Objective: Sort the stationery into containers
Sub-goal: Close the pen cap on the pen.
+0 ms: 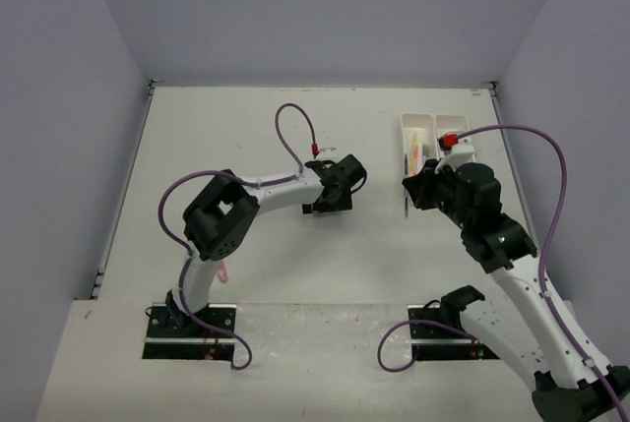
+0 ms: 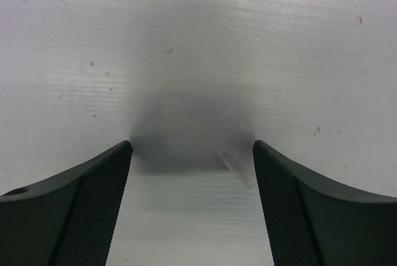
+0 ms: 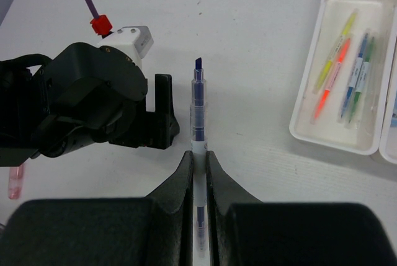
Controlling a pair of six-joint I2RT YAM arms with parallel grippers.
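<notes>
Top external view. The left gripper (image 1: 330, 196) is held low over the middle of the white table (image 1: 246, 137), pointing down. The right gripper (image 1: 413, 191) is just to its right, near but apart, with a thin dark pen-like item hanging below it. Two narrow white rectangular plastic trays are set side by side at the far right: the nearer-centre tray (image 1: 404, 132) shows coloured pens inside, and the outer tray (image 1: 448, 121) is partly hidden by the right arm. A pink marker (image 1: 225, 271) is seen on the table beside the left arm's lower link.

Left wrist view. The jaws are spread wide, with nothing held between them. A small clear plastic piece (image 2: 236, 165) lies on the table just beside the inner edge of one finger (image 2: 310, 210).

Right wrist view. The jaws are closed tight on a blue chisel-tipped marker with a clear barrel (image 3: 197, 111), gripped at its lower half; the tip is uncapped and points away from the camera. In the nearer tray, a yellow pen (image 3: 335, 55), an orange pen (image 3: 332, 77), a blue pen (image 3: 353, 75) and a green pen (image 3: 361, 80) lie lengthwise, close together.
</notes>
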